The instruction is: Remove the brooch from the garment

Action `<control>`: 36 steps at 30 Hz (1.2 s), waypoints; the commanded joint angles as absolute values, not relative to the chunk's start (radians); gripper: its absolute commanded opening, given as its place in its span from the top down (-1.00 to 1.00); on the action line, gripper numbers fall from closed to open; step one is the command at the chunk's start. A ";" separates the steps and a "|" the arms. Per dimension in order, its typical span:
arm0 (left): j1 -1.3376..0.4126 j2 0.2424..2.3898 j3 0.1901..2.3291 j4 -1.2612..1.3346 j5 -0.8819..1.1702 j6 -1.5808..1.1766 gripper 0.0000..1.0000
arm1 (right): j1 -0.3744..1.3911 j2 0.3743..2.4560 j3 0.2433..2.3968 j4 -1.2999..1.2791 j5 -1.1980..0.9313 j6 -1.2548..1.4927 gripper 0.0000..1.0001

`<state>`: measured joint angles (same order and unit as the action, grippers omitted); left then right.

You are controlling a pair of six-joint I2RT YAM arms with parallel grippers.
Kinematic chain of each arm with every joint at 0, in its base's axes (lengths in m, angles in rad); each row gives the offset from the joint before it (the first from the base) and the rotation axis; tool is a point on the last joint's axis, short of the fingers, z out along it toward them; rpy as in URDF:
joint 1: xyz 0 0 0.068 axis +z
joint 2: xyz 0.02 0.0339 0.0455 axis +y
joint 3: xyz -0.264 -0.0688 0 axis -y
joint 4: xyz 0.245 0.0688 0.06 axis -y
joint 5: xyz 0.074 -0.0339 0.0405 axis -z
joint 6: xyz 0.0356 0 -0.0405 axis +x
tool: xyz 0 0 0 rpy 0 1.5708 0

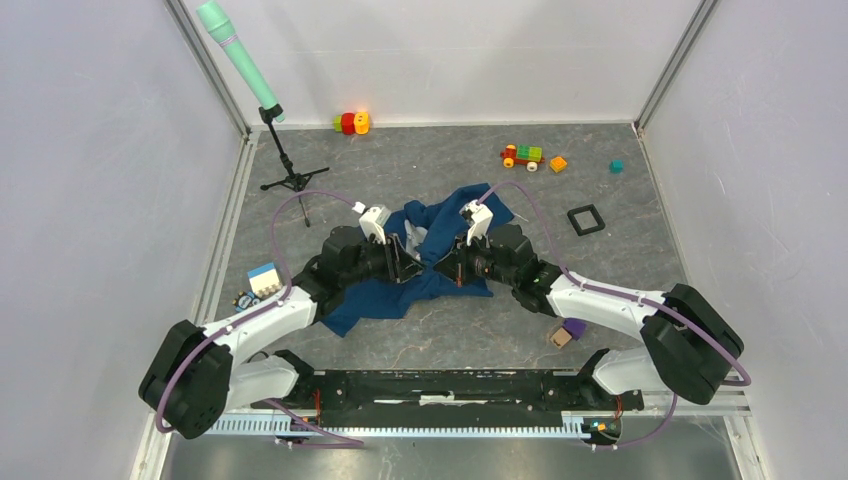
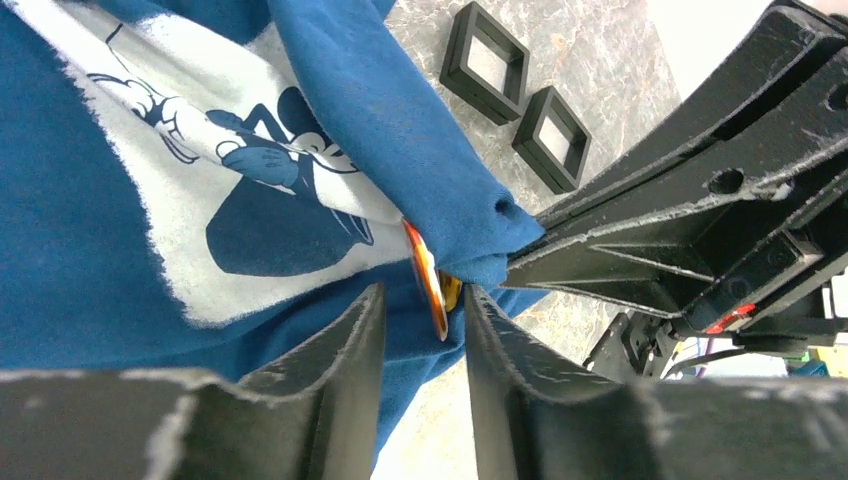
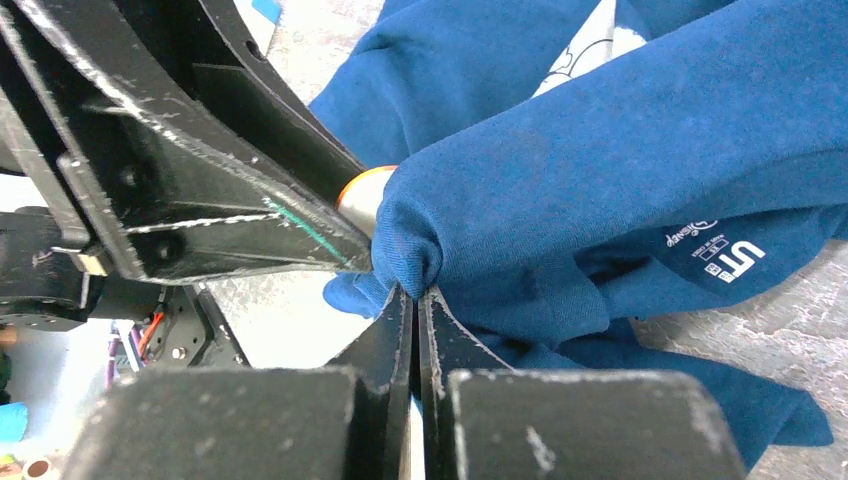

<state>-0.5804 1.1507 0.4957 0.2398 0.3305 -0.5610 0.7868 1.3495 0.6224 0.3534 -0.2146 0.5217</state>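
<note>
Grey table (image 1: 420, 330); right gripper (image 3: 415, 292) tight on garment (image 3: 620, 170).

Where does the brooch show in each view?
Top external: not visible, lost in the bunched shirt.
Left wrist: brooch at centre, orange, edge-on under a shirt fold.
Right wrist: left of centre, behind the pinched fold.
Shared landmark: the shirt's white print.

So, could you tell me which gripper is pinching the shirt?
The right gripper, shut on the garment; the left gripper stands open around the brooch.
</note>
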 commanded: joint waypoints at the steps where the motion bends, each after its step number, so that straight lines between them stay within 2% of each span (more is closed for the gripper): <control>1: -0.583 1.145 0.501 0.291 0.300 -0.587 0.29 | 0.784 1.348 0.644 0.428 -0.259 0.547 0.97; 5: -0.583 1.141 0.521 0.236 0.270 -0.566 0.79 | 0.779 1.344 0.634 0.422 -0.256 0.544 0.97; 7: -0.583 1.129 0.545 0.166 0.246 -0.547 0.95 | 0.771 1.339 0.630 0.410 -0.250 0.531 0.97; 12: -0.584 1.107 0.646 -0.081 0.206 -0.508 0.95 | 0.759 1.344 0.646 0.354 -0.229 0.414 0.88; 19: -0.583 1.227 0.869 -0.427 0.292 -0.436 0.96 | 0.759 1.394 0.698 0.295 -0.203 0.254 0.73; 21: -0.583 1.253 0.926 -0.508 0.280 -0.413 0.95 | 0.758 1.397 0.703 0.289 -0.182 0.239 0.61; 22: -0.583 1.261 0.951 -0.542 0.274 -0.403 0.95 | 0.758 1.397 0.702 0.290 -0.181 0.237 0.46; 23: -0.584 1.270 0.971 -0.562 0.274 -0.395 0.95 | 0.758 1.398 0.701 0.294 -0.182 0.237 0.39; 25: -0.583 1.278 0.986 -0.572 0.287 -0.388 0.95 | 0.758 1.398 0.699 0.304 -0.193 0.241 0.38; 30: -0.562 1.348 1.062 -0.660 0.487 -0.322 0.95 | 0.739 1.365 0.678 0.340 -0.265 0.251 -0.02; 36: -0.560 1.376 1.107 -0.708 0.554 -0.274 0.95 | 0.710 1.321 0.603 0.476 -0.442 0.284 -0.32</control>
<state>-0.5640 1.3838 1.0618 -0.6544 0.4427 -0.3515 0.7200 1.3708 0.6350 0.3454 -0.3172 0.2684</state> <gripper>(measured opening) 0.045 0.630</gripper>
